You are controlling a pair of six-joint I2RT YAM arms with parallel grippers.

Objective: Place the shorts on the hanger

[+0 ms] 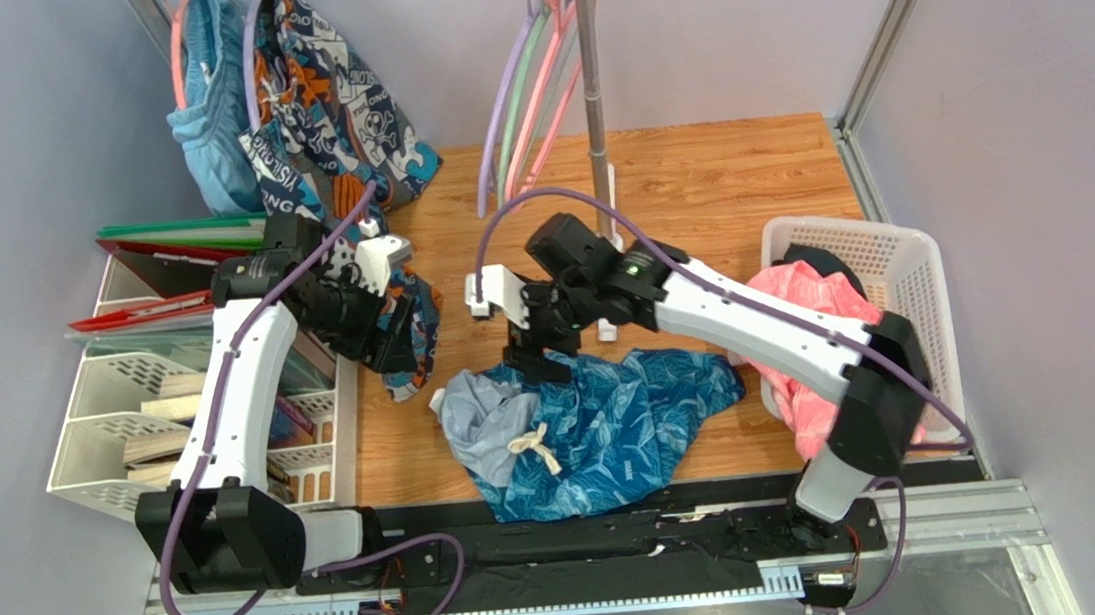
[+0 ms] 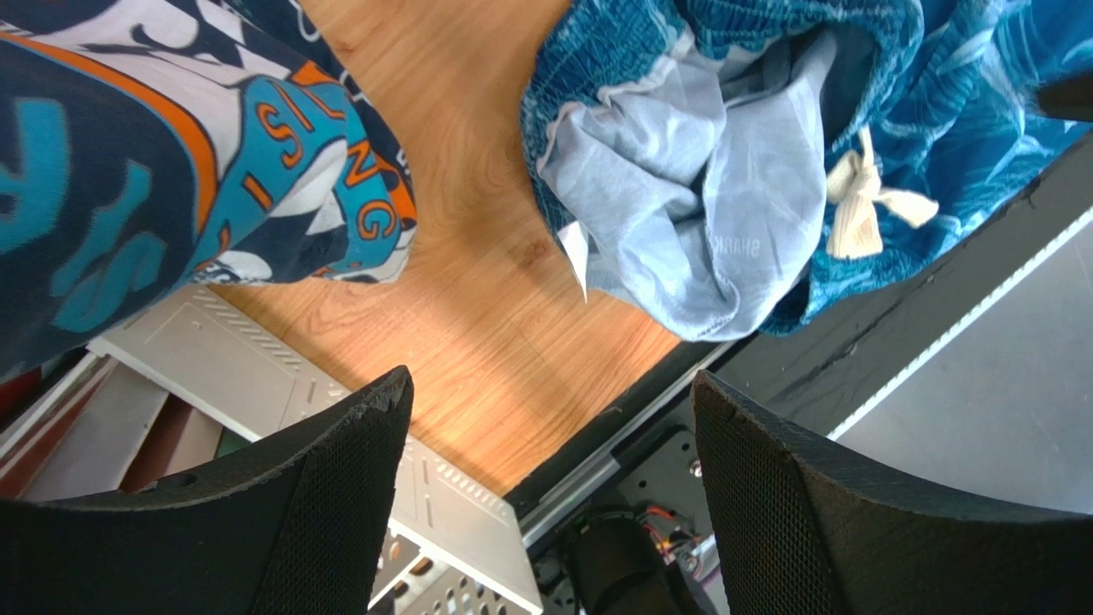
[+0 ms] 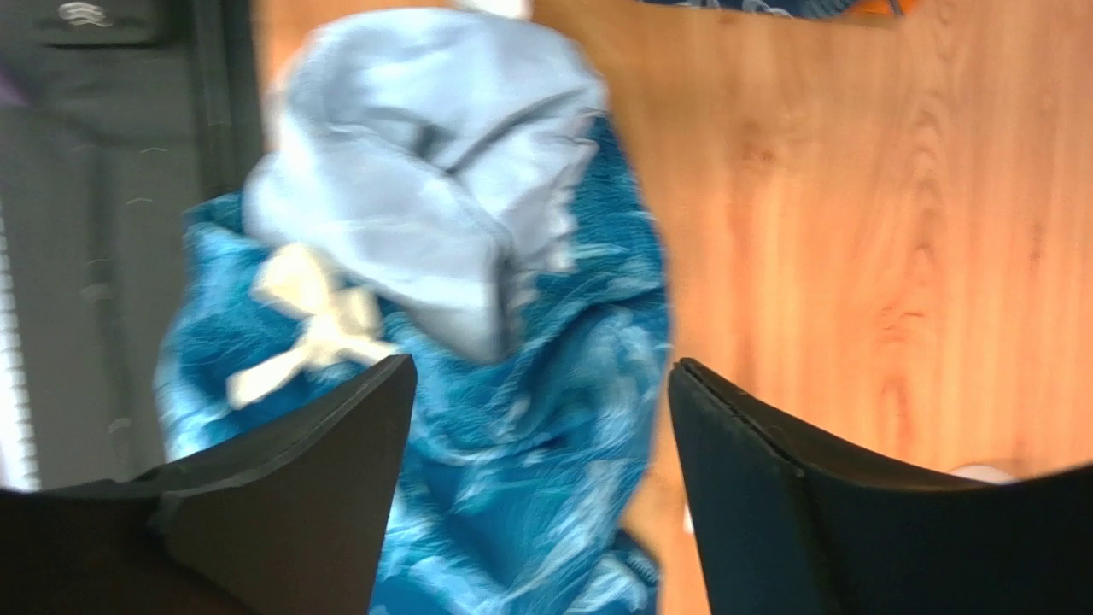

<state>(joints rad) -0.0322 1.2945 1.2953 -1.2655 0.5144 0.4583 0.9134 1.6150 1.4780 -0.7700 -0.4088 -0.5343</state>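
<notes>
From above, the shorts are lying crumpled on the worktop near the front edge, and the hanger is dangling off the rack at the back. Left wrist view: the left hand is sitting spread open and empty beside the cartoon-print garment. Right wrist view: the right hand is hovering wide open, gripping nothing, right over the blue fabric. I'm guessing it's lining up a pinch.

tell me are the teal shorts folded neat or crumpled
Crumpled: the shorts lie bunched on the table, pale lining turned out, drawstring showing.
</notes>
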